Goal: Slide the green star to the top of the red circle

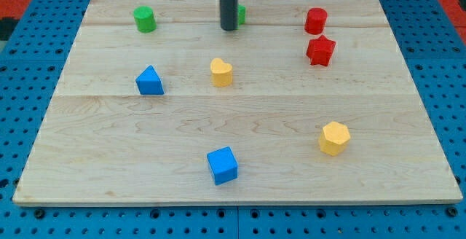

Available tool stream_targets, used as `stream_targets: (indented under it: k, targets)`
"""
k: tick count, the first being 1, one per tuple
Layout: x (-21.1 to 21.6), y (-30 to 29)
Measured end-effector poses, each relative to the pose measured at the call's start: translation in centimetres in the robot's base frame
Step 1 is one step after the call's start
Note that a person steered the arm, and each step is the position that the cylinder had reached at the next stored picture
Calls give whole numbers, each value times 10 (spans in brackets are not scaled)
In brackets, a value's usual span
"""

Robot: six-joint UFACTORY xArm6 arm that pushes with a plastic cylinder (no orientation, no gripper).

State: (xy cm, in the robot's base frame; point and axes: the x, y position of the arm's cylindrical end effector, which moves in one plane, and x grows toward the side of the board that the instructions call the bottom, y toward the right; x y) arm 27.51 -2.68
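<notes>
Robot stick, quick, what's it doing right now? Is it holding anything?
My tip: no gripper, so it holds nothing; it sits at the view's top, right against a green block mostly hidden behind the rod.

eight blocks, one board

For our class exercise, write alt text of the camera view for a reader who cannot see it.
My tip rests near the top edge of a wooden board, mostly hiding a green block just to its right. Further right sit a red circle and, just below it, a red star. A green cylinder, blue triangle, yellow heart, blue cube and yellow hexagon are scattered elsewhere.
</notes>
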Motion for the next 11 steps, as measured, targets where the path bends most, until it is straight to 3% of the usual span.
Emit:
stream_targets:
  k: [1, 2, 5, 6, 8, 9, 10, 11]
  targets:
    - [-9, -23]
    - [-25, 26]
    - [-54, 72]
    - [-67, 43]
    - [-78, 114]
    - [-79, 112]
    - [-77, 55]
    - [-56, 57]
